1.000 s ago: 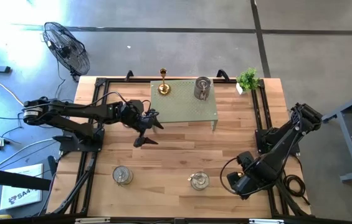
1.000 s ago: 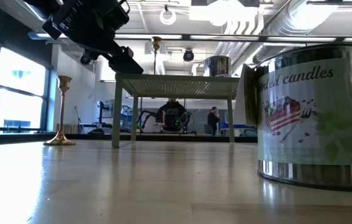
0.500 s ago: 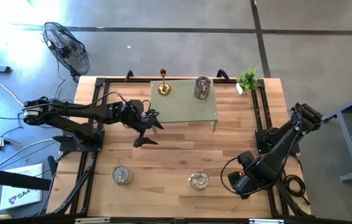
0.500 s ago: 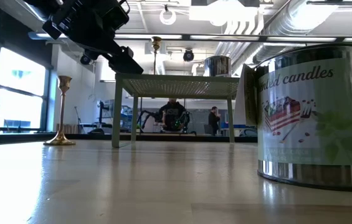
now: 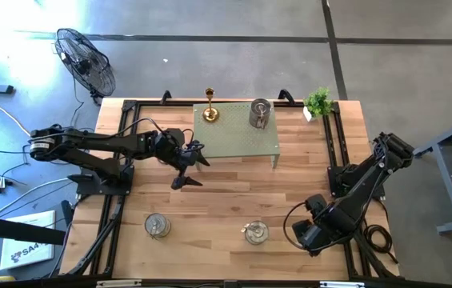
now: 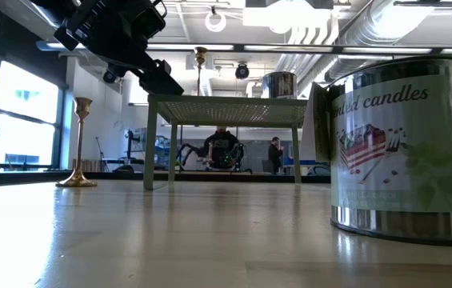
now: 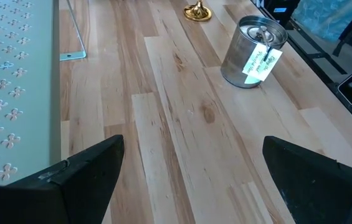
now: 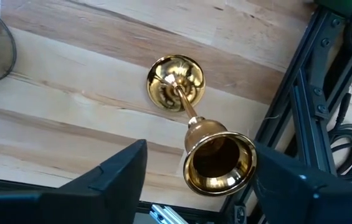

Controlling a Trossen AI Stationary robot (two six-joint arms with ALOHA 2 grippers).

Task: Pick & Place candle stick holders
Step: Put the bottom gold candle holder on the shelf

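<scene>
My right pincer point(image 8: 194, 171) poised over brass holder point(image 8: 191, 127) at bench point(image 5: 226, 200) 4 o'clock, fingers straddling cup, gapped, not gripping. Left pincer point(image 5: 190, 164) waits open by green shelf point(image 5: 238, 136).

The high camera is looking straight down on the whole counter point(image 5: 226, 200) and both arms. The low camera is sitting at counter height, facing level across it into the room, very close to a silvery tin point(image 6: 402, 148). The left wrist camera is looking down along the planks, sharing the perforated green stand point(image 7: 7, 81) with both other views. The right wrist camera is hanging close above a brass holder point(image 8: 194, 130) at the counter's edge.
</scene>
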